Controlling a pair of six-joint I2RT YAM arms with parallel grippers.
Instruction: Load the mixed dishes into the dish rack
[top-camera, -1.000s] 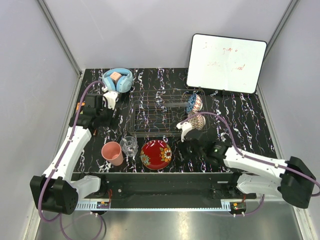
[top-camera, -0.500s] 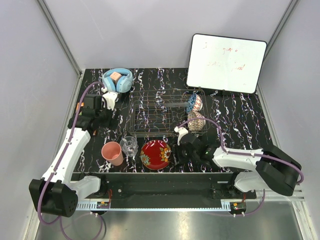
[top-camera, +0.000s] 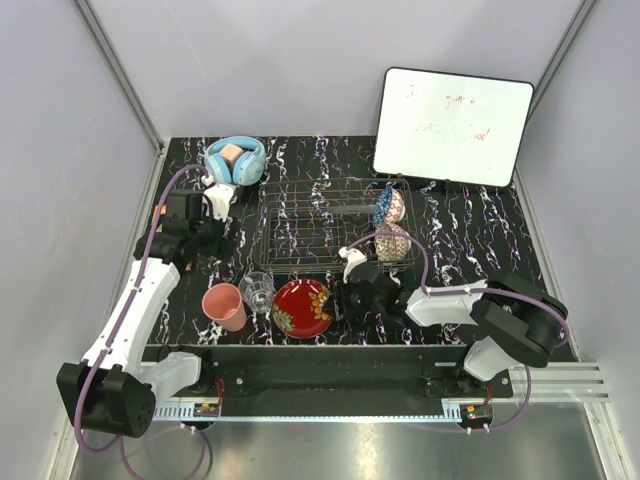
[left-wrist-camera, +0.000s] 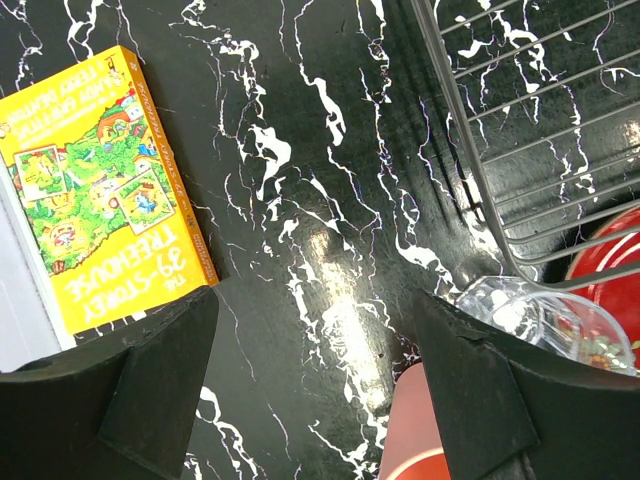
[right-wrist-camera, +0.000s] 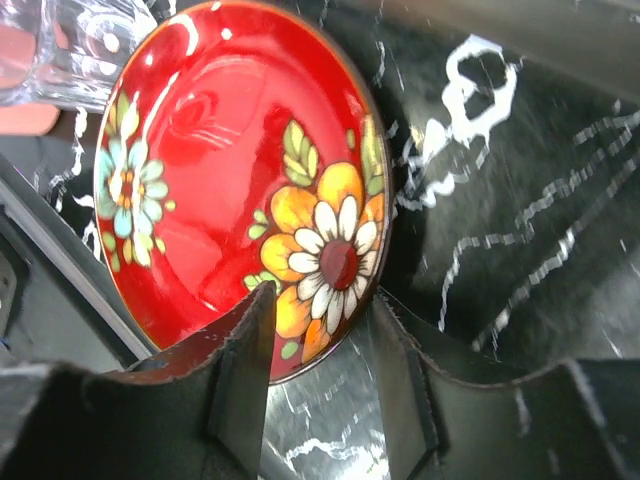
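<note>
One wide dish rack (top-camera: 330, 225) lies mid-table, within reach of both arms. Just in front of it sits the red floral plate (top-camera: 303, 307), its right rim straddled by the right gripper (top-camera: 340, 298), presumably so it can be lifted by the edge. The right wrist view shows the fingers (right-wrist-camera: 240, 360) parted either side of that rim, but whether they pinch it cannot be told. The blue patterned bowl (top-camera: 389, 205) and cream lattice bowl (top-camera: 393, 243) stand in the rack's right end. Left of the plate wait the pink cup (top-camera: 225, 305) and glass tumbler (top-camera: 258, 290). The left gripper (left-wrist-camera: 315, 310), jaws spread and empty, hovers beside the rack's left edge; only its wrist view reveals a yellow book (left-wrist-camera: 100, 190).
</note>
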